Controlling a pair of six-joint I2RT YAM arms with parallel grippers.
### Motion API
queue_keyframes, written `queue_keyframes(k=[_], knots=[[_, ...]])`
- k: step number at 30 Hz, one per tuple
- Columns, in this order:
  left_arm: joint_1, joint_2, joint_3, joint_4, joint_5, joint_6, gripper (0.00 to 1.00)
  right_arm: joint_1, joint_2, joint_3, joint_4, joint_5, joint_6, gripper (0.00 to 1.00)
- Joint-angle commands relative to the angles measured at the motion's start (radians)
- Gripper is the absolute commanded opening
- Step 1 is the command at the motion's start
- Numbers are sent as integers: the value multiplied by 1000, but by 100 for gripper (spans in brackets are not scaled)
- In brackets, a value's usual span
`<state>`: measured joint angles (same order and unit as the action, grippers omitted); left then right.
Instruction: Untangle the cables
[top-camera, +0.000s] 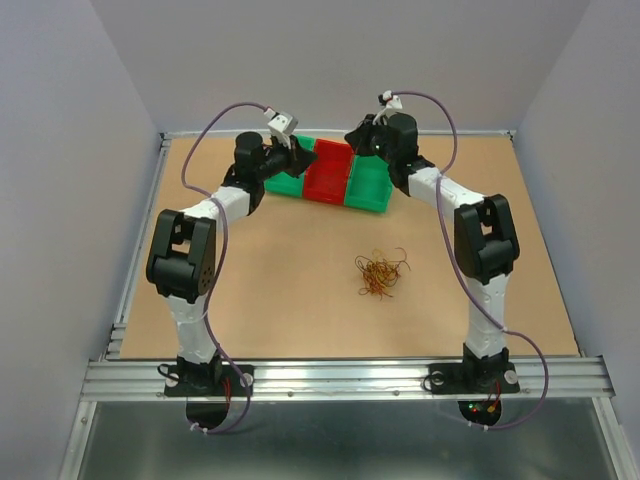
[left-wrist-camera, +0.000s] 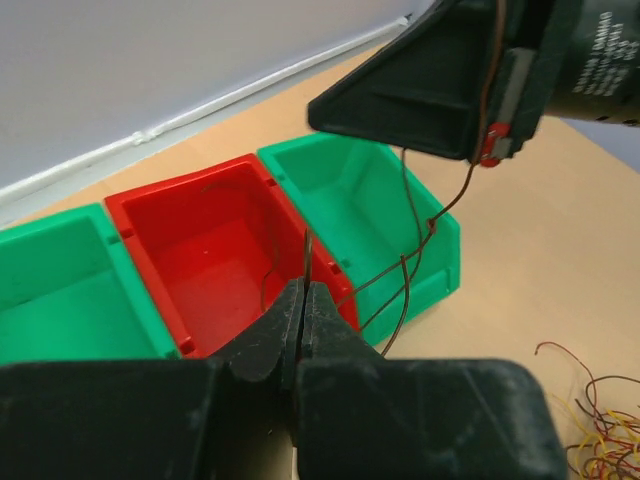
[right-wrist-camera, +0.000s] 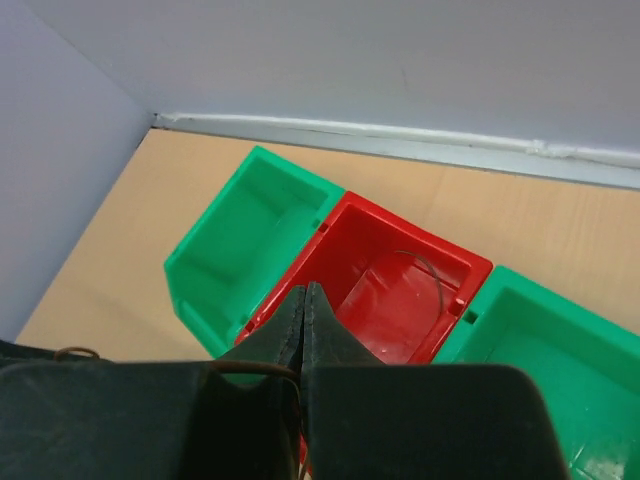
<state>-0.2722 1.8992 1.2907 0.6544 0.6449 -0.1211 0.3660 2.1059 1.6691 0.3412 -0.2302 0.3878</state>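
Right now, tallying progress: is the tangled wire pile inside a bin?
No, the wire pile lies on the table, apart from the bins.

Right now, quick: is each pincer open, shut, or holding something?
Left pincer: shut on a thin dark wire.
Right pincer: shut, gripping what looks like the same wire.

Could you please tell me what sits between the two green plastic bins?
An open red plastic bin sits between them, in one row, clearest in the top external view. The right wrist view shows a thin dark wire strand inside it.
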Motion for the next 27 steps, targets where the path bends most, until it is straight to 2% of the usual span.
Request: queue_keyframes(k=[1, 5, 10, 20, 27], knots=[[-54, -49, 16, 56, 6, 46, 0, -4, -130, -48, 55, 29, 20, 1], [-108, -19, 31, 21, -40, 80, 0, -2, -228, -153, 44, 132, 11, 1], [-142, 78, 166, -71, -54, 86, 0, -4, -264, -164, -7, 181, -7, 0], [-174, 144, 213, -137, -74, 117, 0, -2, -288, -77, -22, 120, -21, 0], [-206, 210, 291, -217, -94, 188, 0, -2, -342, -105, 2, 100, -10, 1]])
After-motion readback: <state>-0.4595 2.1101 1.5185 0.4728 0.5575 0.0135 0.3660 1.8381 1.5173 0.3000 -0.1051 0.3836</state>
